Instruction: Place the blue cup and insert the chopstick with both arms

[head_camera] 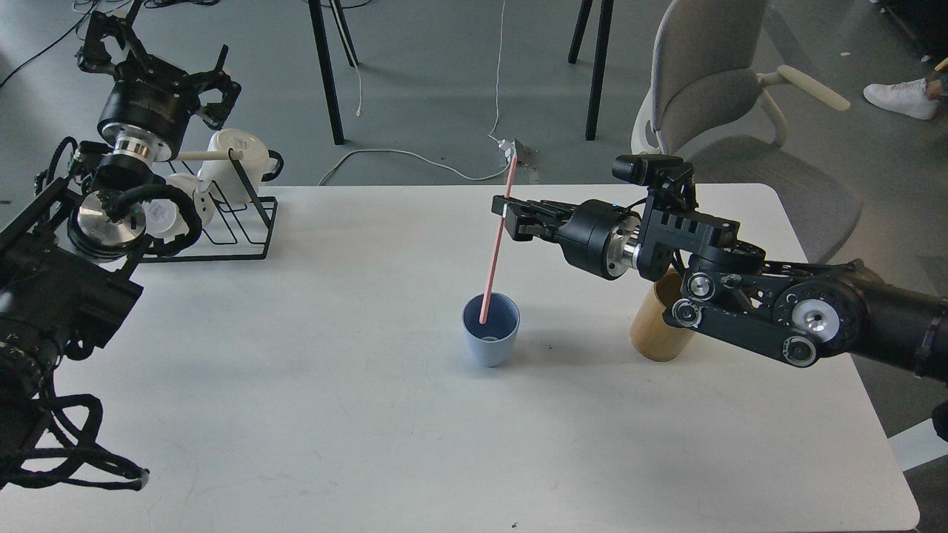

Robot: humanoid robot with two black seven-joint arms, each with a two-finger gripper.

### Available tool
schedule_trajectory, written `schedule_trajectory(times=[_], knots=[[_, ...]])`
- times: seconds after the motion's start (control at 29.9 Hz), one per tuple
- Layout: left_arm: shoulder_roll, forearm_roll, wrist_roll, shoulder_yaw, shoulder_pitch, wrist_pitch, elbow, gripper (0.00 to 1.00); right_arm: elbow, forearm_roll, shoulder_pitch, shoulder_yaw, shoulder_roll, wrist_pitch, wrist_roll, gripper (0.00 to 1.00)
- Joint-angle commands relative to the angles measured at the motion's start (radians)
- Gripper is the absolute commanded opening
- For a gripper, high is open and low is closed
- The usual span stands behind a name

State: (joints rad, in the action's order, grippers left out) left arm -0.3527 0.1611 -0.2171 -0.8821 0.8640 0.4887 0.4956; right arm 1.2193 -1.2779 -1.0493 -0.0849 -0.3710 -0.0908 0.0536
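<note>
The pale blue cup (pixel 490 339) stands upright on the white table (pixel 370 414), near its middle. My right gripper (pixel 506 217) is shut on the pink chopstick (pixel 495 252) at about its upper third. The stick is tilted and its lower tip sits inside the cup's mouth. My left gripper (pixel 152 55) is raised at the far left above the mug rack, open and empty, far from the cup.
A tan bamboo holder (pixel 655 333) stands right of the cup, partly hidden by my right arm. A black wire rack (pixel 237 222) with white mugs (pixel 237 159) sits at the table's back left. A grey chair (pixel 711 96) stands behind the table.
</note>
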Motion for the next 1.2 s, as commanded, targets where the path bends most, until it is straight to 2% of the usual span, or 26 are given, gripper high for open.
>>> schedule_trajectory(times=[0.0,0.13,0.27,0.5,0.64,0.74,0.8,0.84,0.87,1.0,1.17], knots=[[0.001,0.000,0.001,0.000,-0.002,0.000,0.000,1.00,-0.023,0.000,0.005,0.010,0.029,0.000,0.000,0.02],[0.001,0.000,0.001,0.000,0.000,0.000,0.000,1.00,-0.023,0.000,0.006,0.034,0.032,0.000,0.000,0.05],[0.001,0.000,0.001,0.000,0.000,0.000,0.000,1.00,-0.023,0.000,0.018,0.039,0.034,-0.006,0.000,0.21],[0.001,0.000,0.001,-0.002,0.000,0.000,0.000,1.00,-0.021,0.002,0.025,0.033,0.030,-0.007,0.000,0.30],[0.001,0.000,0.001,0.000,0.000,0.000,0.000,1.00,-0.020,0.002,0.026,0.028,0.030,-0.009,0.000,0.40],[0.001,0.000,0.001,0.000,0.004,0.000,0.000,1.00,-0.015,0.011,0.026,0.014,0.023,-0.010,0.002,0.57],[0.001,0.000,0.001,0.000,0.004,0.000,0.000,1.00,-0.014,0.014,0.023,-0.025,0.015,-0.010,0.003,0.76],[0.000,0.001,0.001,0.000,0.004,0.000,0.001,1.00,-0.014,0.015,0.025,-0.065,0.006,-0.010,0.006,0.88],[-0.002,0.000,0.001,0.000,0.006,0.000,0.000,1.00,-0.014,0.017,0.025,-0.108,-0.006,-0.009,0.009,0.96],[-0.003,0.000,0.001,0.002,0.006,0.000,0.000,1.00,-0.024,0.055,0.040,-0.329,-0.029,0.008,0.017,0.99],[0.000,0.000,0.001,0.009,0.006,0.000,0.000,1.00,-0.040,0.335,0.061,-0.460,-0.063,0.008,0.031,1.00]])
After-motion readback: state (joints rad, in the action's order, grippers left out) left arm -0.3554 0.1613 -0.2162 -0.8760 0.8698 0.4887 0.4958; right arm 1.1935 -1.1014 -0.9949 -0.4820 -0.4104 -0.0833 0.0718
